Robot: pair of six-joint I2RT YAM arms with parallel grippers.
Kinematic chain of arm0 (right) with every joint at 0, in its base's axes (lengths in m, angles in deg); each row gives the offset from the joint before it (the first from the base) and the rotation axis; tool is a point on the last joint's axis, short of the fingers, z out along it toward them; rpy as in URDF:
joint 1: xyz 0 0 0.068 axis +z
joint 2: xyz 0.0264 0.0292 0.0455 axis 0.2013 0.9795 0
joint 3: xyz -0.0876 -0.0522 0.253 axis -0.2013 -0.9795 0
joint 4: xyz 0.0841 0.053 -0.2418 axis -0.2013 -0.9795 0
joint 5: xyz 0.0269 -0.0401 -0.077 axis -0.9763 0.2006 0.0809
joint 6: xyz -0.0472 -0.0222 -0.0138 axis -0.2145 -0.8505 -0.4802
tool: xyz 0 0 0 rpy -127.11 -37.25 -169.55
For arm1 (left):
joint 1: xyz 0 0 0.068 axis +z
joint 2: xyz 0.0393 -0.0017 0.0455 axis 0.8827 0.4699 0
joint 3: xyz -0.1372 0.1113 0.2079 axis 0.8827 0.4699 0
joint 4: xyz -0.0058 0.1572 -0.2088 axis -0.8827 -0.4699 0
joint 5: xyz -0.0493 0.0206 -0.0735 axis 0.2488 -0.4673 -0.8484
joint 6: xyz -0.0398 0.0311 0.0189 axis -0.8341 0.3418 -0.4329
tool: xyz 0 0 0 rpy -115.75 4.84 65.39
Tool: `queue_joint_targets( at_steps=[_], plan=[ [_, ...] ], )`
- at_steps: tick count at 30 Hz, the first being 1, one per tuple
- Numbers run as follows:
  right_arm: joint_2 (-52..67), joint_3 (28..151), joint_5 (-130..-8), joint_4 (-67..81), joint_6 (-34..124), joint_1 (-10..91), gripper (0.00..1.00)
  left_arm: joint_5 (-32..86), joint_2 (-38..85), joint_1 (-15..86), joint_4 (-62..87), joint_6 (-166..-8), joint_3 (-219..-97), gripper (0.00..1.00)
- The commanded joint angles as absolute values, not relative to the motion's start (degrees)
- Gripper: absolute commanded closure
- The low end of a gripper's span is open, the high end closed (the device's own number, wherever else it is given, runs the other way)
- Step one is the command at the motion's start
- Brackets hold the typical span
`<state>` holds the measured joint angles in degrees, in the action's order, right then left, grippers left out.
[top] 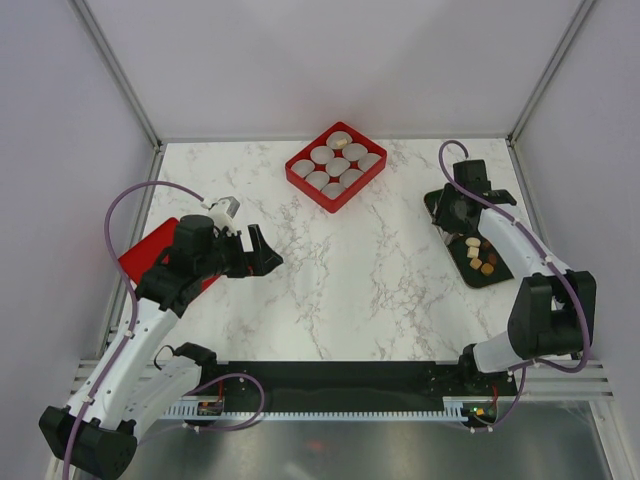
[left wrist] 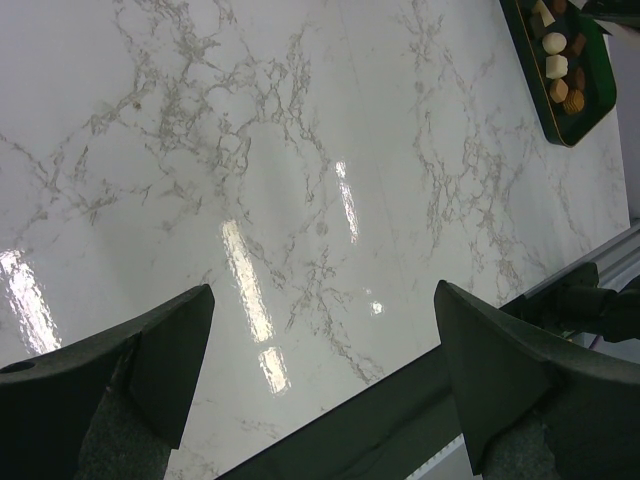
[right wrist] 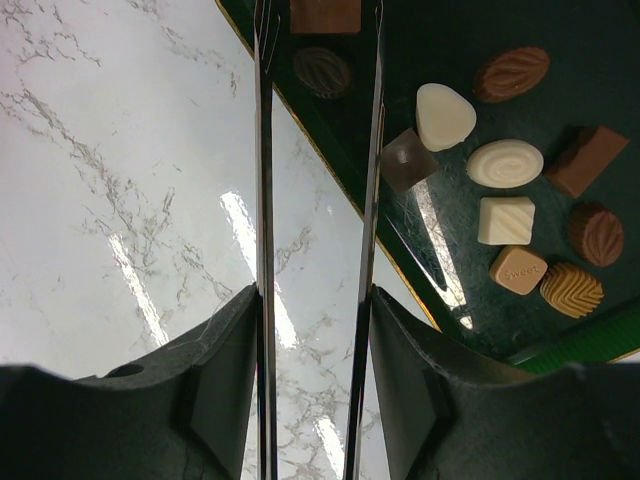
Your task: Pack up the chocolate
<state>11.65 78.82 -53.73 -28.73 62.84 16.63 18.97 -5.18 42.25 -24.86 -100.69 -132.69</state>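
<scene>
Apparently one chocolate is packed: the rest (right wrist: 505,163) is left on the tray (right wrist: 450,30) at right, the other cups (top: 338,166) are seen empty, tweezers (right wrist: 262,200) are held spread.

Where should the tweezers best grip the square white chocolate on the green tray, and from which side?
Probably across its two flat sides, left and right in the right wrist view, coming from above: the square white chocolate lies flat, and the white oval piece and tan piece crowd its other two edges.
</scene>
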Motion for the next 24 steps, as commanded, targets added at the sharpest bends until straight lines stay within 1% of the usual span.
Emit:
queue_joint_targets(
  at_steps=[1, 10, 12, 14, 24],
  plan=[
    [12.2, 78.2, -52.9, -25.3, 63.4, 16.2, 0.47, 18.0, -5.4, 42.4, -22.8, -98.2, -132.7, 0.0],
    [14.3, 77.7, -53.9, -23.4, 62.7, 15.5, 0.48, 18.3, -4.9, 42.4, -22.8, -98.2, -132.7, 0.0],
    [14.7, 78.0, -54.2, -23.3, 62.6, 15.2, 0.49, 18.3, -5.0, 42.4, -22.8, -98.2, -132.7, 0.0],
    [15.0, 78.2, -54.9, -23.3, 62.5, 15.0, 0.53, 18.4, -5.1, 42.4, -22.8, -98.2, -132.6, 0.0],
    [13.1, 79.6, -55.7, -24.6, 62.4, 15.0, 0.57, 18.4, -5.2, 42.4, -22.9, -98.2, -132.7, 0.0]
  ],
)
